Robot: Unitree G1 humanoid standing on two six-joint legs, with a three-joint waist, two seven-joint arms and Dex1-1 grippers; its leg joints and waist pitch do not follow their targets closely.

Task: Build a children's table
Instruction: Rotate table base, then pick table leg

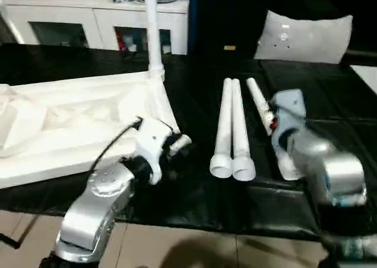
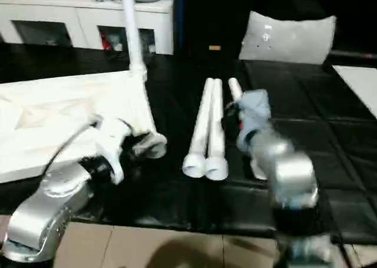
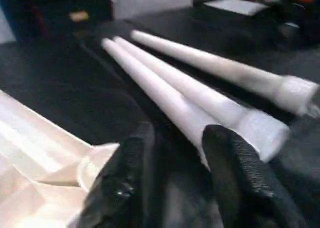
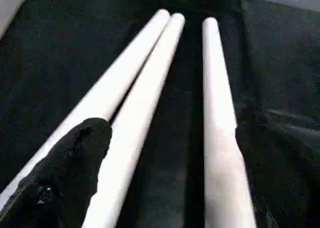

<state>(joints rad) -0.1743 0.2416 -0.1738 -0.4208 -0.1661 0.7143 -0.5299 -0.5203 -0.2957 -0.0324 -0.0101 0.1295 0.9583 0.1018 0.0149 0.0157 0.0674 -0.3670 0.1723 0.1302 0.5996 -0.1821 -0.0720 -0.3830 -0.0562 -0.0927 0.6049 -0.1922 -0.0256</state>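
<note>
Right claw (image 4: 165,178) wide open astride third leg (image 4: 217,123), leg's wide end showing below claw

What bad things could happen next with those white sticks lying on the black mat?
The right gripper hangs wide open over three loose legs. Two legs lie touching, so closing might pinch both or nudge one so it rolls. The third leg lies close beside them and could be bumped too. One leg already stands upright in the table top's corner; the left gripper sits near that top and might knock it.
</note>
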